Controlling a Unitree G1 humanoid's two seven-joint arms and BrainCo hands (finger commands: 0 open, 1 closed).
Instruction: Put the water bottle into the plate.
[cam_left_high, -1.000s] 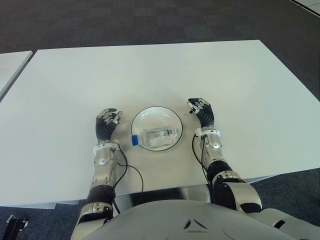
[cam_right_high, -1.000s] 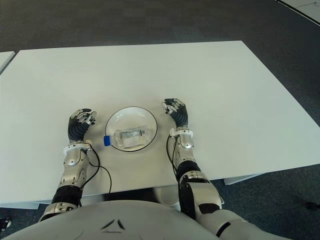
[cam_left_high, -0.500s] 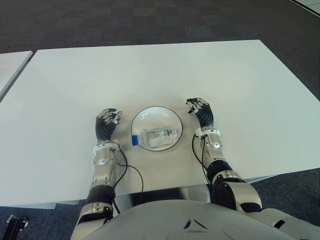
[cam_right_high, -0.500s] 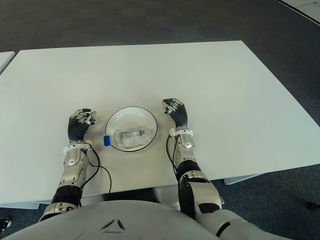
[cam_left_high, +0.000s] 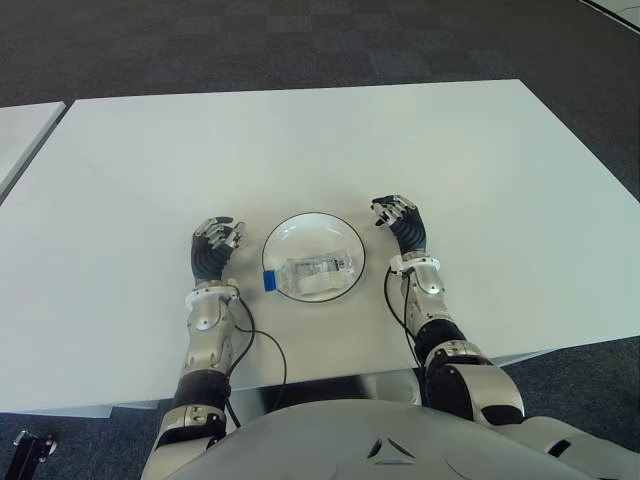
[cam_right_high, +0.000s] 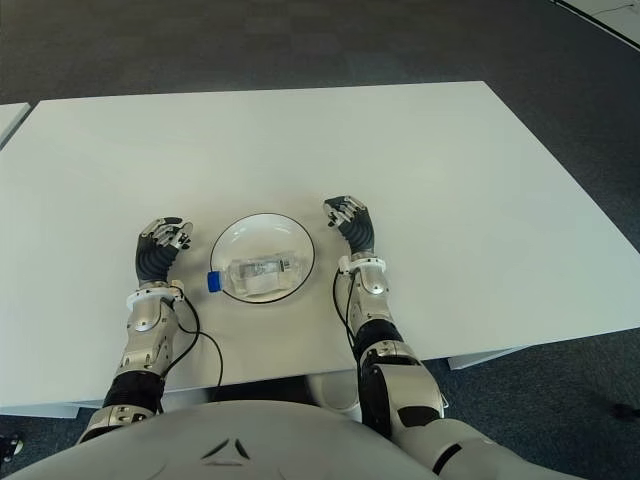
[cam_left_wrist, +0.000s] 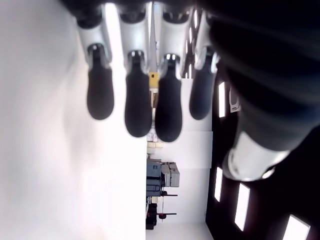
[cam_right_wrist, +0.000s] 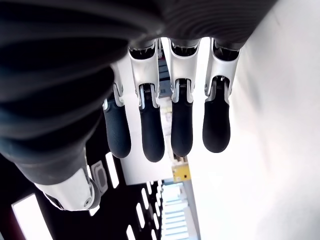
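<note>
Your right hand (cam_left_high: 398, 219) has crept slightly toward the upper left of the left eye view over the last second, nearer the plate (cam_left_high: 285, 232); nothing else has shifted. Its fingers are loosely curled and empty, as its wrist view confirms. Your left hand (cam_left_high: 215, 245), left of the plate, is likewise relaxed with nothing in it. The water bottle (cam_left_high: 312, 274) already lies on its side in the plate, lower centre of frame, blue cap (cam_left_high: 269, 281) overhanging the rim. I'd judge the placement essentially done.
</note>
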